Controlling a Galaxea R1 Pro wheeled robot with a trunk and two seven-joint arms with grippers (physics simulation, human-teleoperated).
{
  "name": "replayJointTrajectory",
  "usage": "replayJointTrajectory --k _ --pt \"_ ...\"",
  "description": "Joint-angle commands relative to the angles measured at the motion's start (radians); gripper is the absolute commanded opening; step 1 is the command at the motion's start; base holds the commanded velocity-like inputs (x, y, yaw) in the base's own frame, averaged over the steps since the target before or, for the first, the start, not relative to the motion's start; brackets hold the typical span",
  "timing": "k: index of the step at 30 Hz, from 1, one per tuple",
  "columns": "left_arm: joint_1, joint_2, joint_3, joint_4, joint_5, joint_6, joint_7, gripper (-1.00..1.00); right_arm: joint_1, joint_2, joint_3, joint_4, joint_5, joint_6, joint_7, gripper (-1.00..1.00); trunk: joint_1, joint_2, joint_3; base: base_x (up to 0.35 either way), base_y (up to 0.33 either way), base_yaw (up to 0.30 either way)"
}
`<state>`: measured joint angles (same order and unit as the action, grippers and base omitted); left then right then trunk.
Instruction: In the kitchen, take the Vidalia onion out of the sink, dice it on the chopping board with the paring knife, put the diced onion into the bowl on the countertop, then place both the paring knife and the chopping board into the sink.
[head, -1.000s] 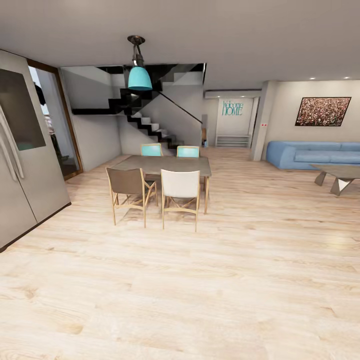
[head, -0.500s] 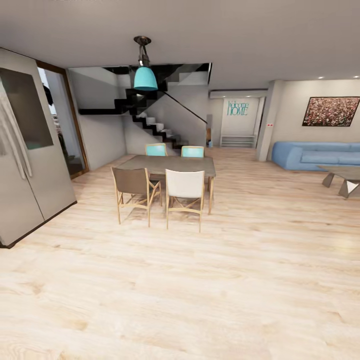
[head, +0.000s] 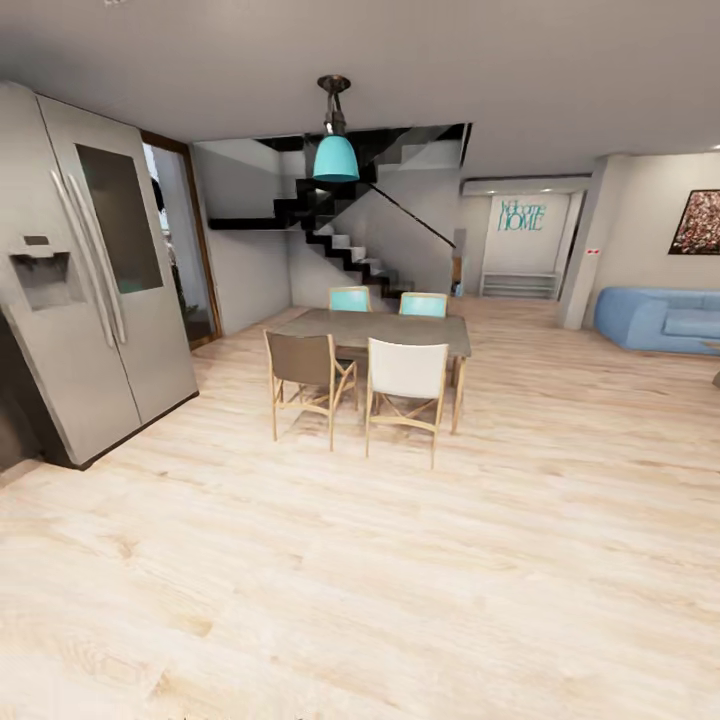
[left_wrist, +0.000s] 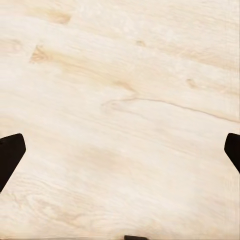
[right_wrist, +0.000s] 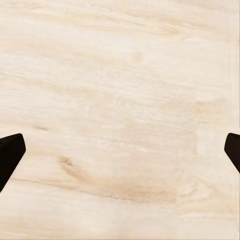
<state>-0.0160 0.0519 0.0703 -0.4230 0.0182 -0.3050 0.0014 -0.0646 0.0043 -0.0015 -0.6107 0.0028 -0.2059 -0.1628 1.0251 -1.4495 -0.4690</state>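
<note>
From the head, a fridge (head: 85, 270) stands left and a dining table (head: 385, 330) with chairs sits ahead; onion and sink are out of sight. Each wrist looks down on bare wooden floor (left_wrist: 120, 100), jaws spread wide, empty. Judged step: finding the kitchen sink, which calls for more turning.

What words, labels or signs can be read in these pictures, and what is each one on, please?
"HOME": teal wall lettering on the far wall beyond the staircase.
A smaller word above "HOME": too thin and blurred to read.
Small red-and-white wall plate on the pillar: too small to read.
Refrigerator: no readable label.
</note>
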Motion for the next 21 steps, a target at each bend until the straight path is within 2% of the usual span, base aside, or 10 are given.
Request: replayJointTrajectory --k 1,21 --pt "-0.001 -0.001 0.000 0.001 0.002 -0.003 0.000 1.00 0.000 0.000 0.000 0.000 0.000 -0.003 -0.004 1.00 0.000 -0.001 -0.001 0.000 0.000 0.257" --pt "-0.001 -0.001 0.001 0.002 0.003 -0.038 0.002 1.00 0.000 0.002 0.000 0.002 0.001 -0.003 -0.004 1.00 0.000 -0.001 -0.001 0.000 0.000 0.257"
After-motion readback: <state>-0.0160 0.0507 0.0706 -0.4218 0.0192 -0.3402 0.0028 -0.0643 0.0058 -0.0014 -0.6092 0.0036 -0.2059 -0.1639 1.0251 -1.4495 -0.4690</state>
